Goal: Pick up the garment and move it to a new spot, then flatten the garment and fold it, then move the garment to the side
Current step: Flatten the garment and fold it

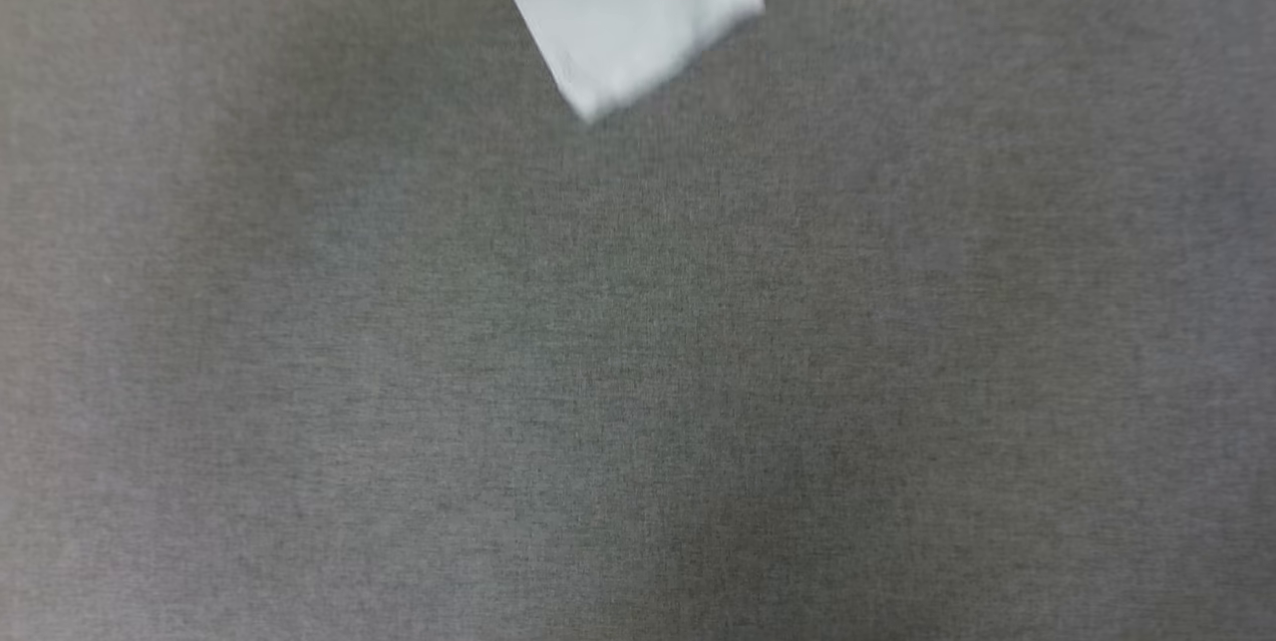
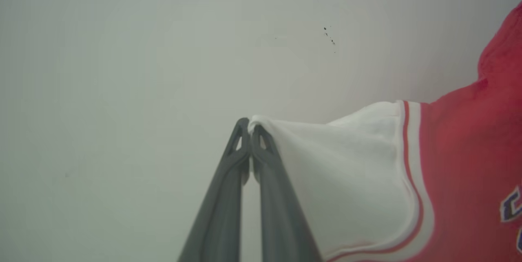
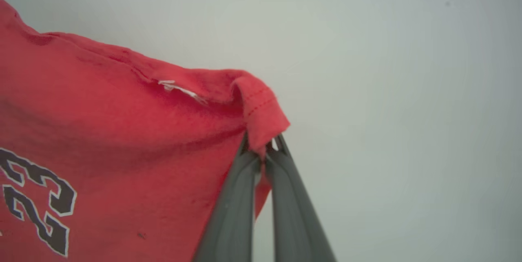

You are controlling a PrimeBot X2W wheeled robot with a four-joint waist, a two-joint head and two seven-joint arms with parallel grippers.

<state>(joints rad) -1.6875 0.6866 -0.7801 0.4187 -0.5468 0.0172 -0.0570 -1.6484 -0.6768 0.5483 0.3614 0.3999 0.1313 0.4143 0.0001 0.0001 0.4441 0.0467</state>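
The garment hung above the grey worktop, left gripper closed on its white sleeve edge, right gripper closed on a red hem corner; such small pinches could slip.

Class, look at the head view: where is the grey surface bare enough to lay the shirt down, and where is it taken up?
The grey surface is bare to the left, to the right and everywhere below the garment, whose white sleeve comes in at top centre. That top-centre patch is the one crowded spot.
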